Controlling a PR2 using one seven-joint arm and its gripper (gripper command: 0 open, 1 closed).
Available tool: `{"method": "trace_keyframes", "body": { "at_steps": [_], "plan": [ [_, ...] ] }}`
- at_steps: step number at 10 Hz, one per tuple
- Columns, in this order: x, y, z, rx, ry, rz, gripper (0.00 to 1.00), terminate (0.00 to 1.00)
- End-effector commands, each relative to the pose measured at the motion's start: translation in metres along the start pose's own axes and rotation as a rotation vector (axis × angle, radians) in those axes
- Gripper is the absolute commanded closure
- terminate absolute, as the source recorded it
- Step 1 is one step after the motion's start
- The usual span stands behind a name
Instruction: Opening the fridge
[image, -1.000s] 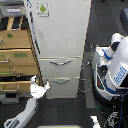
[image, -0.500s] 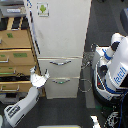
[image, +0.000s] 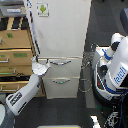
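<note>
The tall white fridge (image: 62, 35) stands in the middle of the exterior view, with a green-and-white sticker (image: 43, 9) at the top of its large upper door. The upper door and the two lower drawers look closed. The drawers carry curved silver handles, the upper one (image: 64, 63) and the lower one (image: 60, 81). My gripper (image: 41, 66) reaches in from the lower left on a white arm. It sits at the fridge's left edge, at the left end of the upper drawer handle. The frame is too coarse to show how its jaws stand.
A tan wooden drawer cabinet (image: 15, 50) stands close against the fridge on the exterior view's left, right behind my arm. A white and blue robot body (image: 114, 70) with loose cables (image: 88, 75) stands on the exterior view's right, on a dark floor.
My gripper has risen along the fridge's left edge, from the height of the lower drawer up to the upper drawer handle. The fridge has not moved.
</note>
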Motion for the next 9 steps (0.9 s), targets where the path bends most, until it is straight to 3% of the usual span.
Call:
{"method": "trace_keyframes", "body": {
  "at_steps": [1,9],
  "plan": [
    [0.043,0.006,0.024,0.036,0.001,-0.065,0.00,0.00],
    [0.067,0.071,0.008,0.071,0.033,0.000,0.00,0.00]
  ]
}}
